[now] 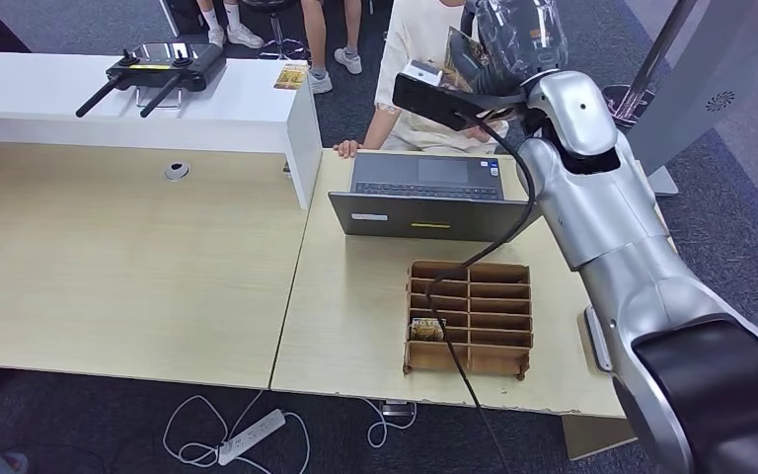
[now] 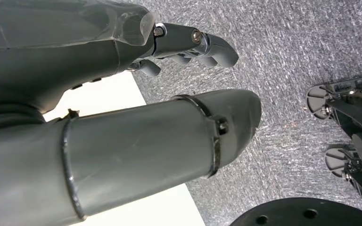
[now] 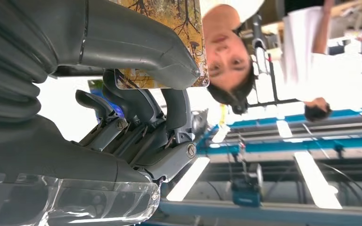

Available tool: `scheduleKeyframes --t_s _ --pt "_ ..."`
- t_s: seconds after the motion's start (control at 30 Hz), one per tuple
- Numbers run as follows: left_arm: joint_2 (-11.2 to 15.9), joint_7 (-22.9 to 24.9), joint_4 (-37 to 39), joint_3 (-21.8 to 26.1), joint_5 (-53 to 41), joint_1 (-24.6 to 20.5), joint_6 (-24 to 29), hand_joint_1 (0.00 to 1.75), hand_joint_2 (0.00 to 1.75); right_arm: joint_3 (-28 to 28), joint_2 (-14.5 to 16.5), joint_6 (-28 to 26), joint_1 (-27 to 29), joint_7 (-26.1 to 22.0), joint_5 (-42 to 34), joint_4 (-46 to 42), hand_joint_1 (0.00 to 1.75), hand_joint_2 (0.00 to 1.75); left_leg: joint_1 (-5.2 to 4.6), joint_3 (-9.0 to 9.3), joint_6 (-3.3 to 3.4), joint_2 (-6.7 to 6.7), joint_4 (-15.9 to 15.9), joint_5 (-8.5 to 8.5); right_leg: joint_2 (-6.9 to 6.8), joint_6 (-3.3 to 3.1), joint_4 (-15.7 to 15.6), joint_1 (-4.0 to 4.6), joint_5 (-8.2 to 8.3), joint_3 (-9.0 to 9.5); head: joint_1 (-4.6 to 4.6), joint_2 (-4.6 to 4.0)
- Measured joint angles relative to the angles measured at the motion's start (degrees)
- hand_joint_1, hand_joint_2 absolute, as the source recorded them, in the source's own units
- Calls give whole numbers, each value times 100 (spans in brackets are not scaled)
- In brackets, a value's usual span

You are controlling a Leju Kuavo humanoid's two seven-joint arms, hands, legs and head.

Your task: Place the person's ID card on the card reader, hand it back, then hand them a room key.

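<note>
**Robot holds a card up near the person**

The right hand (image 1: 513, 44) is raised high behind the laptop (image 1: 424, 196), close to a person (image 1: 416, 59) in a pale top who sits at the far edge of the bench (image 1: 128, 267). In the right wrist view, the right hand (image 3: 136, 89) pinches a card (image 3: 169, 42) with a yellow tree picture between its thumb and its dark fingers (image 3: 169, 117).

In front of the laptop sits a brown cardboard tray (image 1: 471, 318) with many small slots. One slot on the tray's left side holds a small card (image 1: 425, 329). Another card (image 1: 290, 76) lies on the white counter (image 1: 109, 94) to the left of the laptop, near a black controller (image 1: 163, 67).

The left hand (image 2: 122, 108) hangs over grey carpet. Its fingers are a little apart and hold nothing.
</note>
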Motion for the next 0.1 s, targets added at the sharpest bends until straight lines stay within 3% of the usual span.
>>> scheduleKeyframes --t_s 0.1 --pt "-13 17 0 -11 5 -2 19 0 0 -148 45 3 -127 113 -30 392 175 175 0 0 0 0 0 0 0 0 0 0 0 0 0 0"
